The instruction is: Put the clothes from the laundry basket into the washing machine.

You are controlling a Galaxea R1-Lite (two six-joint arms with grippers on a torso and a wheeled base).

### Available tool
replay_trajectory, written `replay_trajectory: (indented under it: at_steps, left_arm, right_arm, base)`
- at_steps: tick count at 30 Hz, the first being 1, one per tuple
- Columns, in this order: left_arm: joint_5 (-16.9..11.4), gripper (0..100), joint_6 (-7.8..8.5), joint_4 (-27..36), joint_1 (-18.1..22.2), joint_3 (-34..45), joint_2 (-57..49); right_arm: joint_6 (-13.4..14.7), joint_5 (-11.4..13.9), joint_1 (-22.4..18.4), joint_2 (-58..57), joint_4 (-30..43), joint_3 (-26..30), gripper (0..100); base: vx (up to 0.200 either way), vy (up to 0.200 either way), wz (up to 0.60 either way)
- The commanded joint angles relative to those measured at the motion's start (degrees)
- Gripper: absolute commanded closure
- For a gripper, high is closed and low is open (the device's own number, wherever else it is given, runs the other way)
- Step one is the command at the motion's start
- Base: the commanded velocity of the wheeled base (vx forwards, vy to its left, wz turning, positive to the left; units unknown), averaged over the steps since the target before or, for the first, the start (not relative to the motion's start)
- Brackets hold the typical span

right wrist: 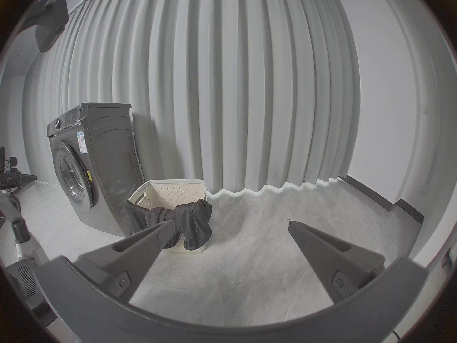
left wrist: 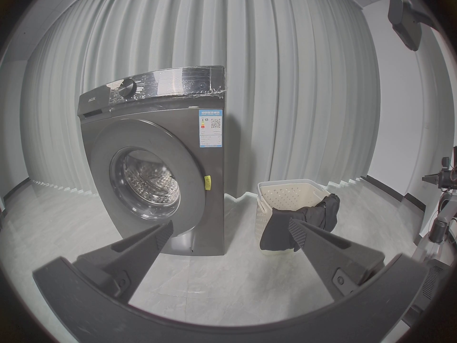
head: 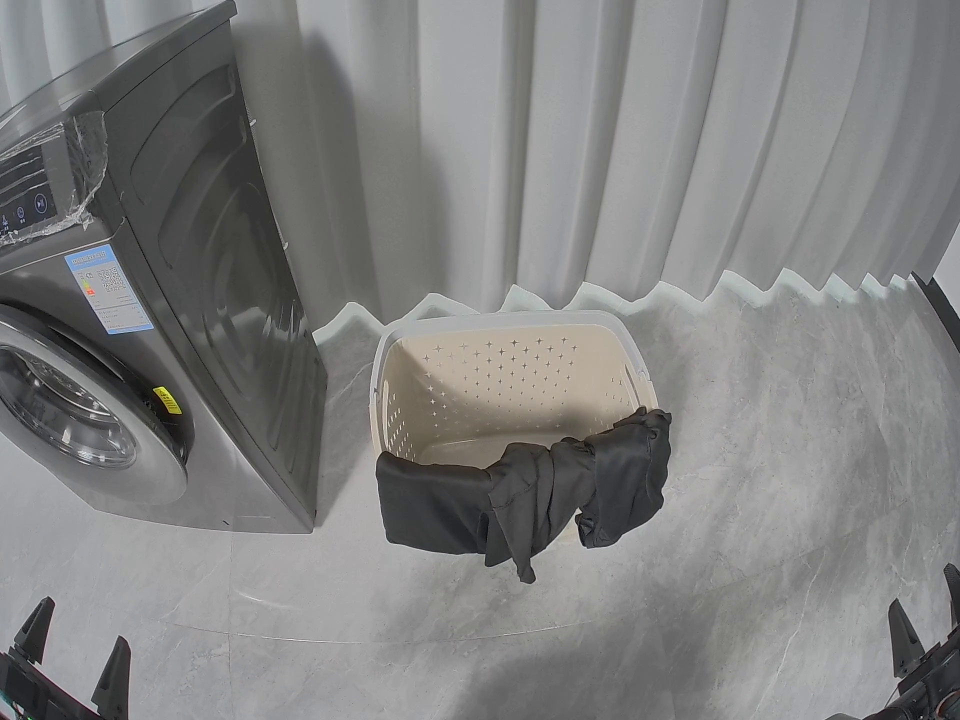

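Note:
A cream laundry basket [head: 500, 362] stands on the floor to the right of a grey front-loading washing machine [head: 190, 282]. Dark clothes [head: 530, 487] hang over the basket's near rim and spill down its outside. The machine's round porthole [left wrist: 145, 183] faces forward and the drum shows inside it. My left gripper [head: 72, 642] is open, low at the near left, well short of the machine. My right gripper [head: 928, 612] is open at the near right, away from the basket. The basket [left wrist: 290, 196] and clothes [right wrist: 190, 222] lie beyond both grippers.
White pleated curtains [head: 620, 122] close off the back. A pale marble-look floor [head: 760, 512] spreads wide around the basket. A dark skirting [head: 940, 307] runs along the right wall.

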Motion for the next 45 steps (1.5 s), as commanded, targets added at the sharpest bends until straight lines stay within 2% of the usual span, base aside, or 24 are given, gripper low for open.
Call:
replay_trajectory:
  at_steps: [1, 9, 24, 45]
  left_arm:
    - [0.00, 0, 0.03, -0.01, 0.03, 0.92, -1.04]
    - [0.00, 0, -0.06, -0.01, 0.03, 0.92, -1.04]
    - [0.09, 0, 0.03, -0.01, 0.03, 1.01, -1.04]
    - [0.09, 0, 0.03, -0.01, 0.03, 1.01, -1.04]
  right_arm:
    - [-0.01, 0.01, 0.04, -0.94, 0.02, 0.84, 0]
    - [-0.01, 0.10, 0.04, -0.94, 0.02, 0.84, 0]
    - [0.07, 0.01, 0.04, -0.94, 0.02, 0.84, 0]
    - [0.07, -0.07, 0.04, -0.94, 0.02, 0.84, 0]
  base:
    - [0.000, 0.000, 0.00]
    - [0.000, -0.150, 0.00]
    - [0.000, 0.000, 0.00]
    - [0.200, 0.000, 0.00]
